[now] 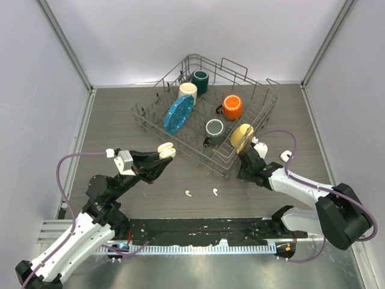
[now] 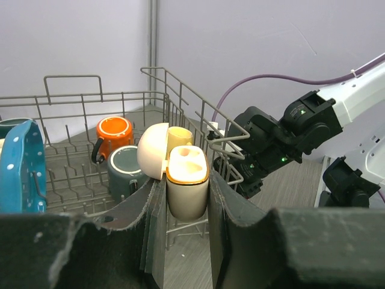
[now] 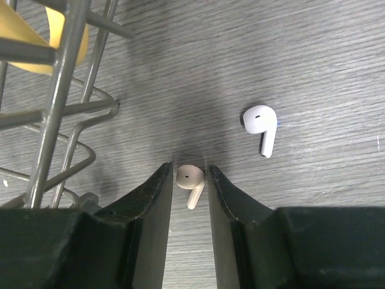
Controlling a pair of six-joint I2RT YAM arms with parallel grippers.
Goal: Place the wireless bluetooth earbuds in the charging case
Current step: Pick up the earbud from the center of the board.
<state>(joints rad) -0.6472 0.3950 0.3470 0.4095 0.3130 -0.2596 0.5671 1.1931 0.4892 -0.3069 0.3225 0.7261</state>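
Right hand (image 3: 189,170) is sitting low over the tabletop (image 1: 114,120) by the near corner of the dish rack (image 1: 255,108). Its fingers are a little apart and straddling a cream earbud (image 3: 190,179). There's a slim gap on either side, so I'd say it isn't pinching yet. The stem is running back along the slot between the fingers, so the squeeze is going across the short width. A white earbud (image 3: 260,125) is lying just outside the right-side finger, stem pointing roughly the same way, clear of the grip.

Left hand (image 2: 186,186) is pinching the charging case (image 2: 187,162) by its body. The lid is hanging open and both sockets are facing up, empty. It's hovering off the rack's near-left edge, well apart from the right hand. So the right arm is the nearer one for this pick, and it then has to carry left to the case.

Counting:
- A loose earbud (image 1: 188,193) and a second loose earbud (image 1: 215,192) are lying between the arms.
- The pair under the right arm isn't showing from above, so I'm reading four earbuds total.
- Two cases.
- Five mugs (image 1: 232,106) and one blue plate (image 1: 178,113) in the rack.
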